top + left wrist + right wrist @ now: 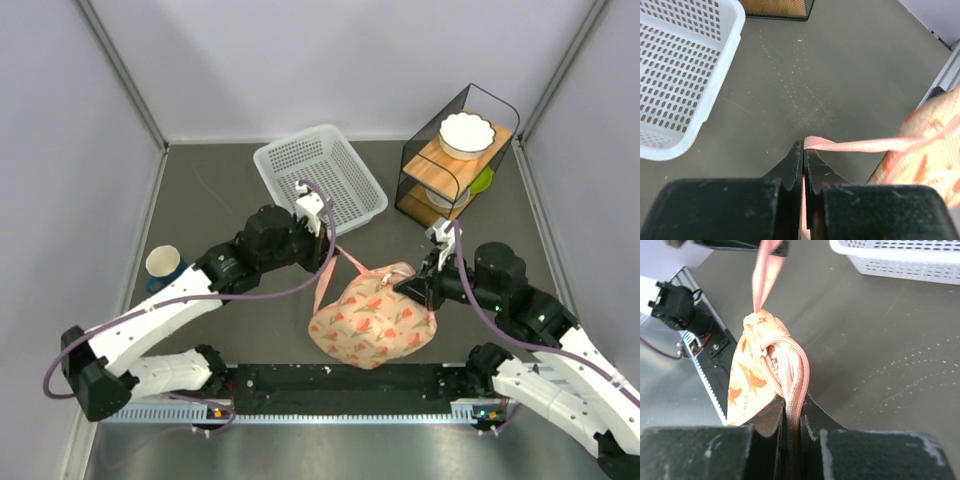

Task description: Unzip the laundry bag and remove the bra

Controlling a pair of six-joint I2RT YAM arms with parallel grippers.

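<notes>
The laundry bag (372, 318), beige-pink with orange prints, is held up over the front middle of the table. Its pink strap (335, 268) runs up and left to my left gripper (326, 226), which is shut on it. In the left wrist view the strap (865, 146) comes out taut from between the closed tips of the left gripper (804, 145) towards the bag (935, 150). My right gripper (410, 285) is shut on the bag's right end. In the right wrist view this gripper (794, 407) pinches the pink zip trim (797, 370) of the bag (747, 380). The bra is hidden.
A white perforated basket (320, 180) stands behind the left gripper, close to it. A black wire rack (455, 160) with wooden shelves holds a white bowl (467, 133) at the back right. A paper cup (163, 262) stands at the left.
</notes>
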